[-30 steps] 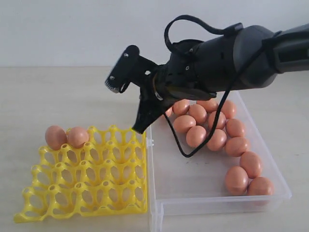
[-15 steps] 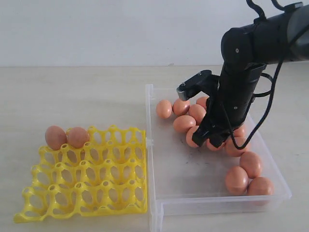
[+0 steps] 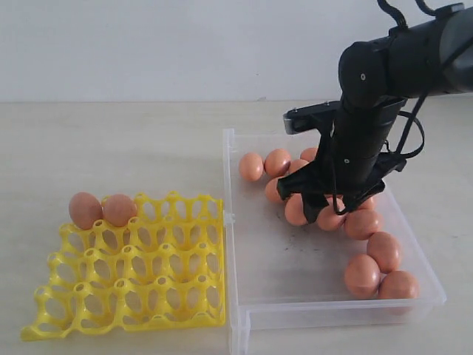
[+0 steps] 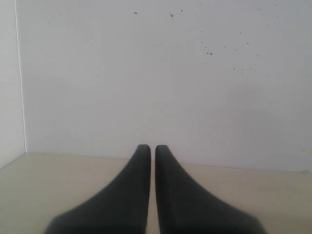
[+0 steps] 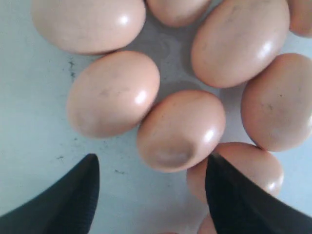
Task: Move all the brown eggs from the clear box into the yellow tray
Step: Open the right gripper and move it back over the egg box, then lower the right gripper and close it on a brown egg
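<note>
right wrist view: right gripper (image 5: 152,160) spread wide over one of the brown eggs (image 5: 181,129).
packed neighbours may catch a finger, rolling or cracking it.

free: yellow tray (image 3: 126,322) cups, clear box (image 3: 288,274) front floor | blocked: brown eggs (image 3: 362,223) crowd right hand (image 5: 152,163)
</note>
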`<action>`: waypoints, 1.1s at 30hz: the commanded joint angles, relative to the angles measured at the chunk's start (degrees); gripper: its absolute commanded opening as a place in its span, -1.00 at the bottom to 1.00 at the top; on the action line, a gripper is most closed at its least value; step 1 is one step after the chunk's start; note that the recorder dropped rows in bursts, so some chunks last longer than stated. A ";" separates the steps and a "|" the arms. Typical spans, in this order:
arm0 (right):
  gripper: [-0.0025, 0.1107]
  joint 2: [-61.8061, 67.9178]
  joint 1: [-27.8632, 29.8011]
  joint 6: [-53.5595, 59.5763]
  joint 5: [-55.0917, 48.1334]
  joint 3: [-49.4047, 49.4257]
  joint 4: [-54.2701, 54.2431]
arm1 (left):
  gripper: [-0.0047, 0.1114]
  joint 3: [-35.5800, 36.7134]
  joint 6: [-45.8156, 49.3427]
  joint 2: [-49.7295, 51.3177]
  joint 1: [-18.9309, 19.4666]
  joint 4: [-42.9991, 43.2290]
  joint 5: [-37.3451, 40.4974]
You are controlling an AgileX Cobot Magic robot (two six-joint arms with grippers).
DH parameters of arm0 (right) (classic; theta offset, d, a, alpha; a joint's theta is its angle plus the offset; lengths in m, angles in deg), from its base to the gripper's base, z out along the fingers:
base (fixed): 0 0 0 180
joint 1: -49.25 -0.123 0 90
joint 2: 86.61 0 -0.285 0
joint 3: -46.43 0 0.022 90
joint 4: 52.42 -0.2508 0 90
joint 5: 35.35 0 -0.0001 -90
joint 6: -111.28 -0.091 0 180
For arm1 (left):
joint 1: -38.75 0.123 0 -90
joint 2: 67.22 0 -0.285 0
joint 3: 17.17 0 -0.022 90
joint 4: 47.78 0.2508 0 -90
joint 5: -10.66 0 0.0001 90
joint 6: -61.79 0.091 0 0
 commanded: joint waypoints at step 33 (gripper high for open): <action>-0.25 4.02 2.43 -31.41 7.55 -0.06 2.19 | -0.85 -0.15 0.20 -0.07 0.06 -0.27 -0.32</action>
